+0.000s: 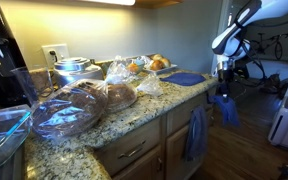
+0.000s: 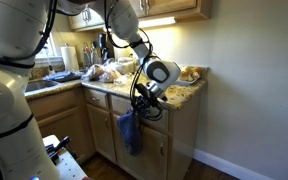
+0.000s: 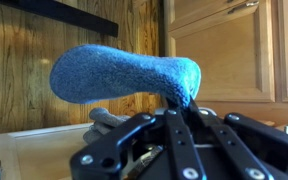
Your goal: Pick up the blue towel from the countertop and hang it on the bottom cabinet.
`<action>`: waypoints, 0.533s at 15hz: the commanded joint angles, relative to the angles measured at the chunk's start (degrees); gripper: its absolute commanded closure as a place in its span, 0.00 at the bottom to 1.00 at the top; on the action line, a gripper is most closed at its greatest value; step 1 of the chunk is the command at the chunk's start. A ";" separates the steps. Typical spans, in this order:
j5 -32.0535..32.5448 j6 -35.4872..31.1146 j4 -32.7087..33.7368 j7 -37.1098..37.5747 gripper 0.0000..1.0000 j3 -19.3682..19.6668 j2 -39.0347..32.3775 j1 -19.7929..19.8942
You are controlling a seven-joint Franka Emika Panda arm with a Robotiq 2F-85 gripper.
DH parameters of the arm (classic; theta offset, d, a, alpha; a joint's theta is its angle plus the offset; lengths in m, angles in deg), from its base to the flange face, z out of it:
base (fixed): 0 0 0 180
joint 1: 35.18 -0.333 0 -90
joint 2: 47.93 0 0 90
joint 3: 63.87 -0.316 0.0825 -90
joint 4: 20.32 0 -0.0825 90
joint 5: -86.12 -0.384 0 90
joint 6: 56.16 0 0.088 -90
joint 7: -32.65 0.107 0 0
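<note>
My gripper [image 1: 222, 78] is shut on the blue towel [image 1: 225, 108], which hangs limp below it in the air, just past the end of the countertop [image 1: 134, 118]. In an exterior view the gripper [image 2: 144, 103] holds the towel [image 2: 131, 130] in front of the bottom cabinet [image 2: 179, 135], below the granite edge [image 2: 179, 92]. In the wrist view the towel [image 3: 124, 72] bulges above the closed fingers [image 3: 179, 105], with the wooden cabinet fronts [image 3: 224, 50] behind. The bottom cabinet also shows in an exterior view [image 1: 134, 150].
A duller slate-blue towel [image 1: 196, 135] hangs on a cabinet front. A flat blue mat [image 1: 184, 78] lies on the counter's far end. Bagged bread [image 1: 74, 108], bowls and food crowd the counter. A bicycle [image 1: 269, 45] stands behind the arm.
</note>
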 commanded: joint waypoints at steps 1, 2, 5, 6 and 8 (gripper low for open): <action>-2.07 0.09 2.64 -0.75 0.94 -1.40 -2.15 1.58; -2.13 0.16 3.24 -0.75 0.94 -1.53 -2.69 1.62; -1.94 -0.46 4.22 -0.03 0.94 -1.43 -3.85 1.58; -1.83 -0.52 4.45 -0.03 0.94 -1.38 -4.06 1.64; -1.85 -0.56 4.38 0.24 0.94 -1.19 -4.31 1.91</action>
